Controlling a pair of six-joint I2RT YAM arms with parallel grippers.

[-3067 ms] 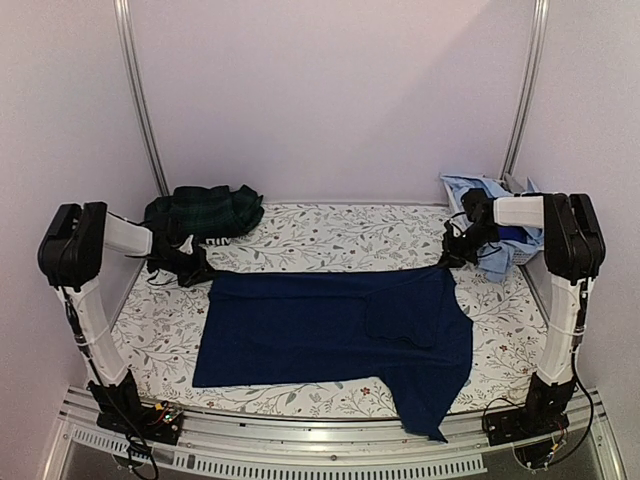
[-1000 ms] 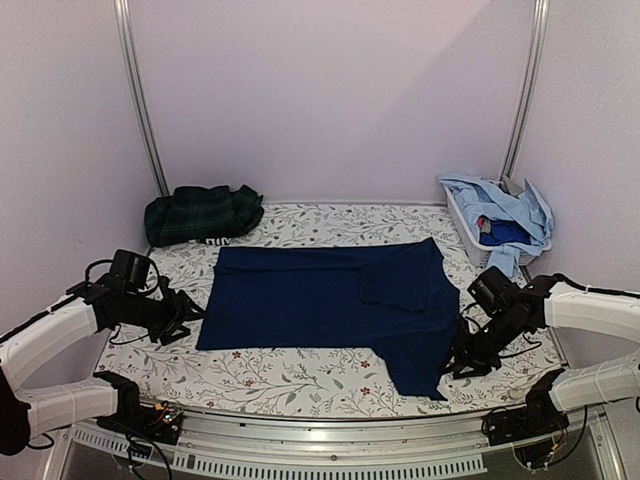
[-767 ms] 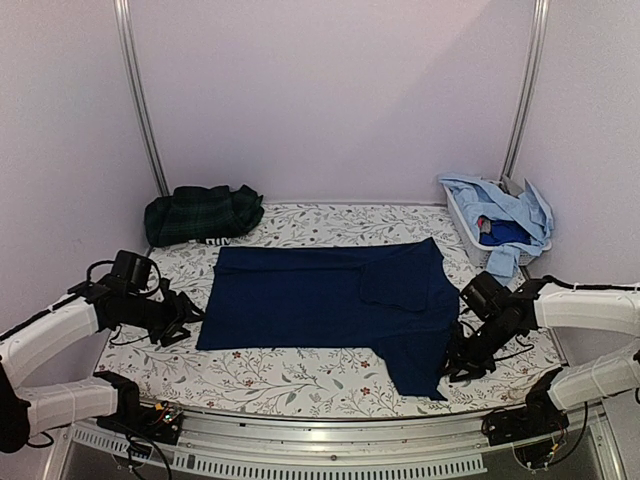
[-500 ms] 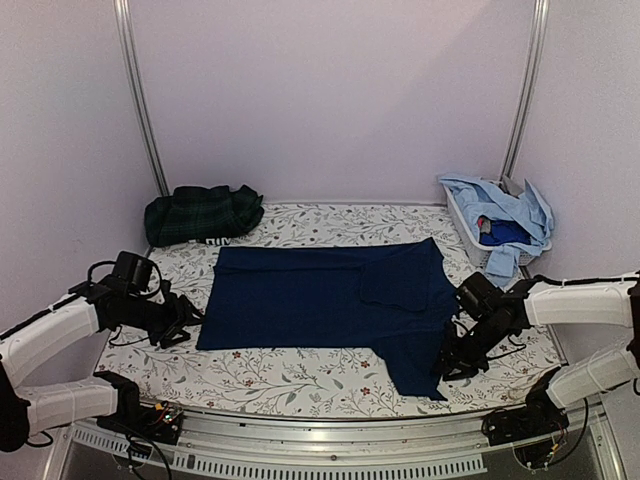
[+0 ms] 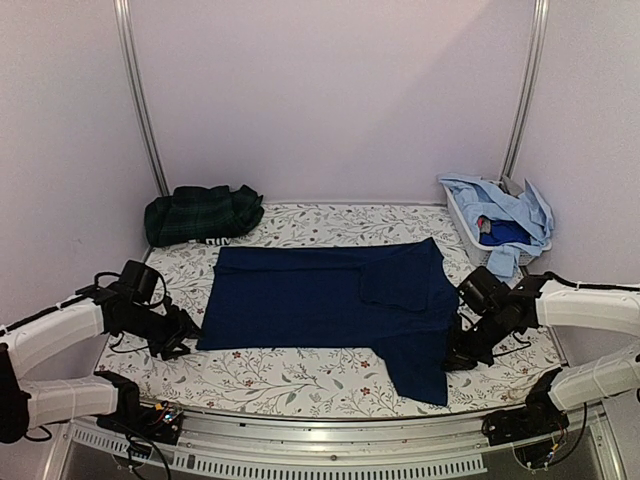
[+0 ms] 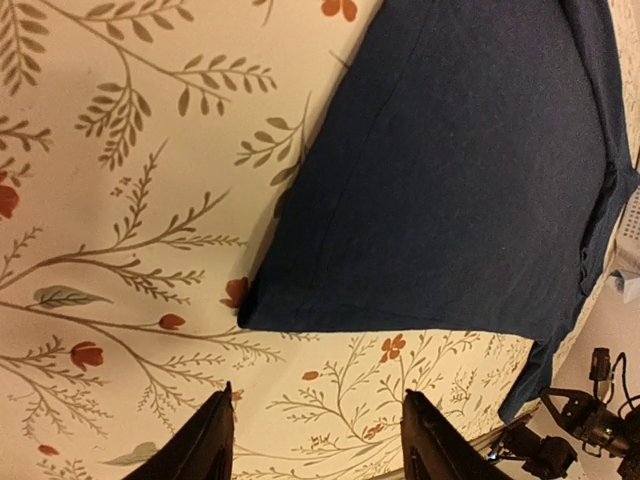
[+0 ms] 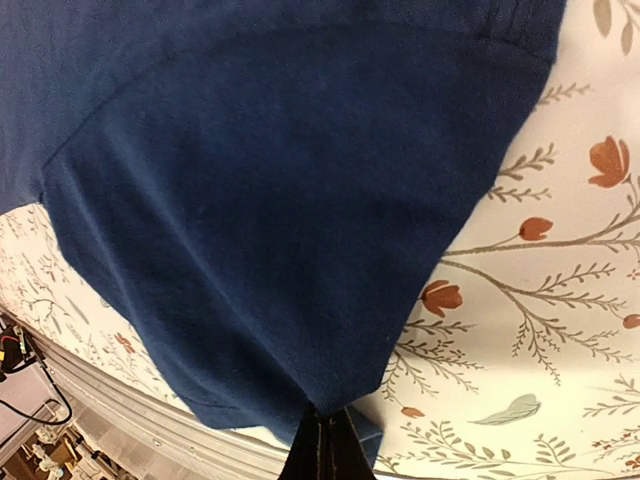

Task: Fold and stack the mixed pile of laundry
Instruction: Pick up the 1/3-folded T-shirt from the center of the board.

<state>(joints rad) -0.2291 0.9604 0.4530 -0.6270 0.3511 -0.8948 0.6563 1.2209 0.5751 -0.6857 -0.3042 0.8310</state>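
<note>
One navy T-shirt [image 5: 330, 300] lies spread flat in the middle of the floral sheet [image 5: 300, 378], collar end to the right, with one short sleeve [image 5: 418, 365] pointing at the near edge. Any tag or print on it is too small to read.

One dark green plaid piece [image 5: 203, 213] sits bunched at the far left corner, well apart from the T-shirt. One white basket [image 5: 466, 240] stands at the far right. Light blue shirts [image 5: 510, 205] are heaped in it and hang over its rim; how many, cannot tell. One darker blue cloth [image 5: 506, 234] sits in the heap, with a small red bit beside it.

Two arms are in view, both low over the sheet.

The left gripper [image 5: 186, 336] is at the T-shirt's near left corner. In the left wrist view its fingers [image 6: 213, 445] are spread apart, the gripper [image 6: 315, 448] grasping nothing. The shirt corner [image 6: 250, 315] lies just ahead of the gap and is not touched. The red and olive vine print of the sheet [image 6: 120, 200] fills the rest of that view.

The right gripper [image 5: 457, 357] is at the right edge of the sleeve. In the right wrist view it [image 7: 325, 445] is clenched tight, the tips pressed together on the sleeve's hem, and the navy cloth [image 7: 270, 220] puckers toward the pinch. Bare sheet [image 7: 540, 300] shows to the right of it.
</note>
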